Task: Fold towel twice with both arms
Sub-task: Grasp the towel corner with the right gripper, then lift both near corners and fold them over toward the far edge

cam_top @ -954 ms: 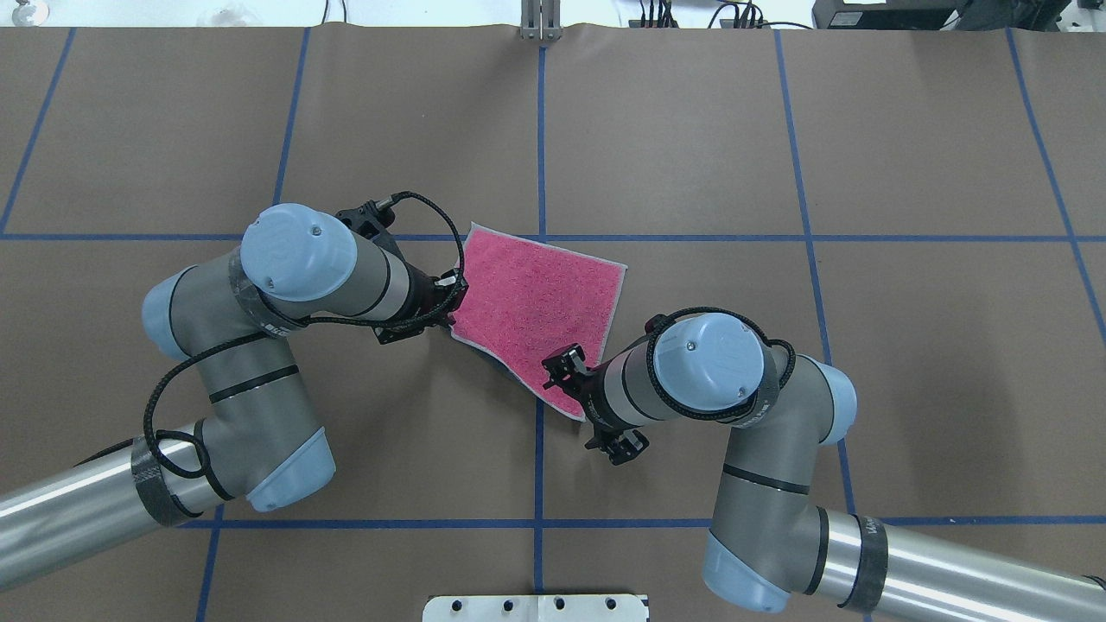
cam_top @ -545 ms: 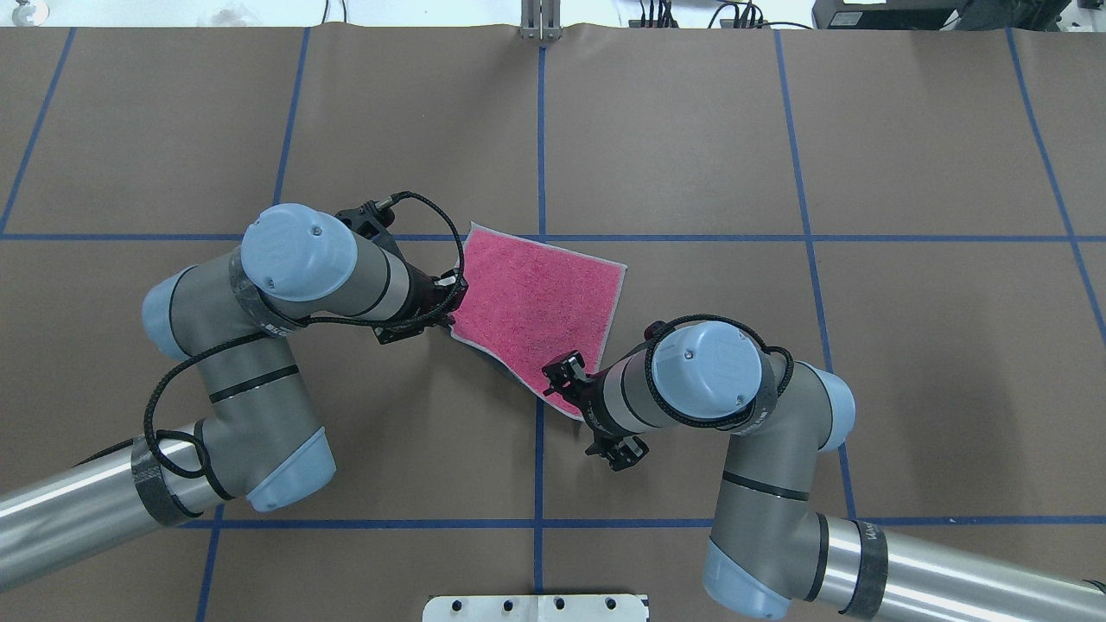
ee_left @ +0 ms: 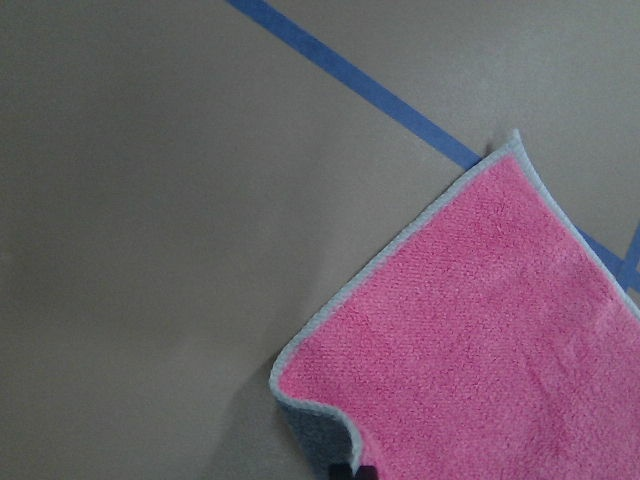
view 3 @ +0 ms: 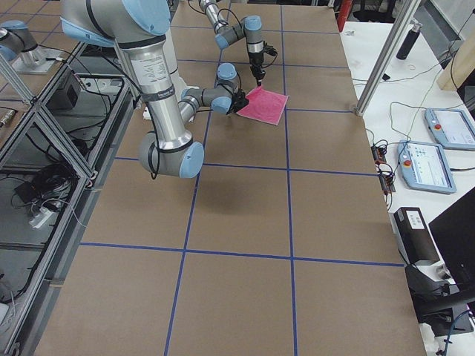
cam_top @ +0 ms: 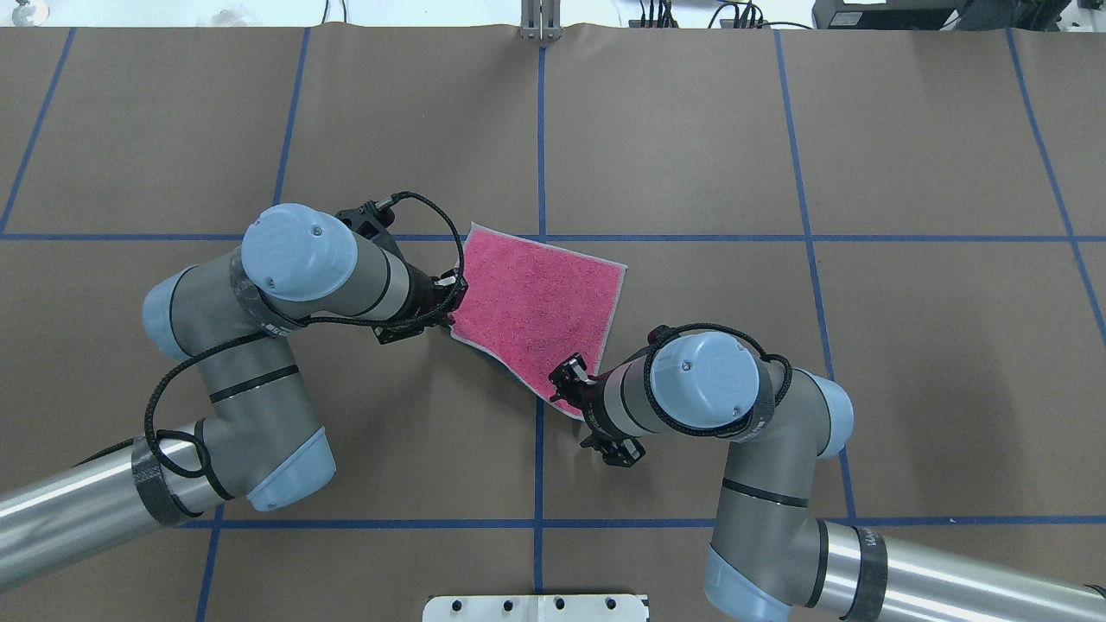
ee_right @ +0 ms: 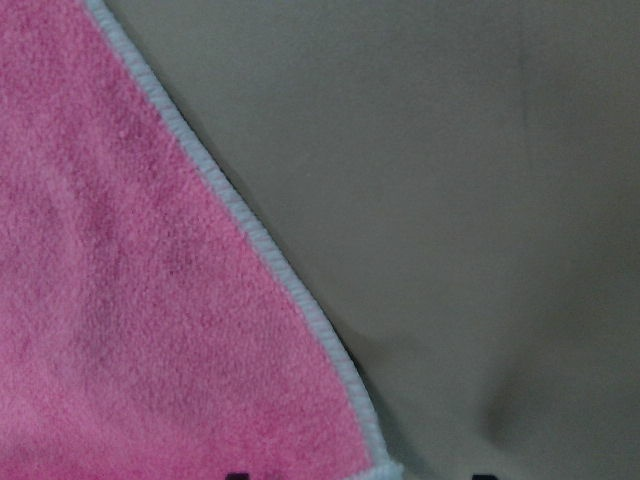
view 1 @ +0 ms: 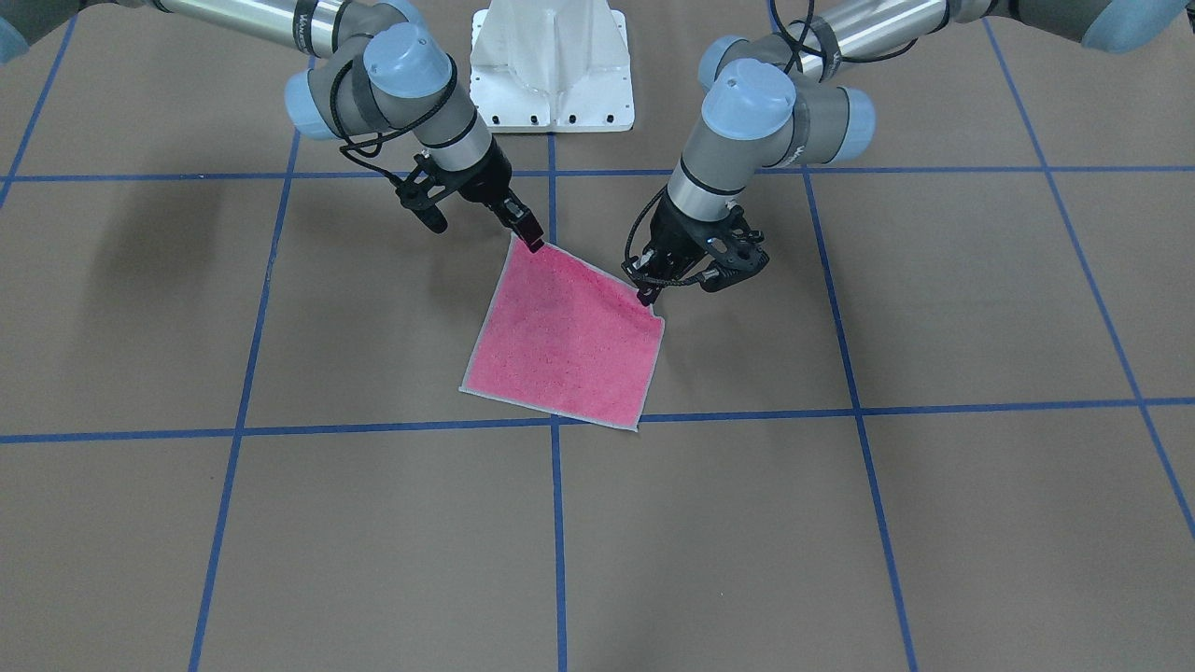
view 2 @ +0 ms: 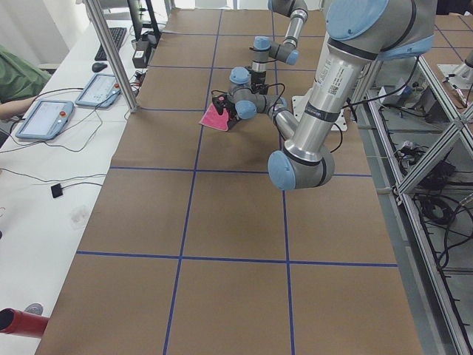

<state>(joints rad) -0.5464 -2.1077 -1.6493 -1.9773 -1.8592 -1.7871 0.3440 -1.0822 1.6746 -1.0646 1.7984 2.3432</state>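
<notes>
towel [cam_top: 540, 294] pink side up, askew on bench [cam_top: 907, 363] | left pincer [cam_top: 450, 316] at its left corner, grey underside peeking | right pincer [cam_top: 567, 378] over its nearest corner

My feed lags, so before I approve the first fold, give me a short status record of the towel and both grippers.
towel: spread on the table, pink face up
folds done: none
left gripper: shut on a robot-side corner, lifted a little so the grey underside shows
right gripper: at the other robot-side corner; still open
</notes>
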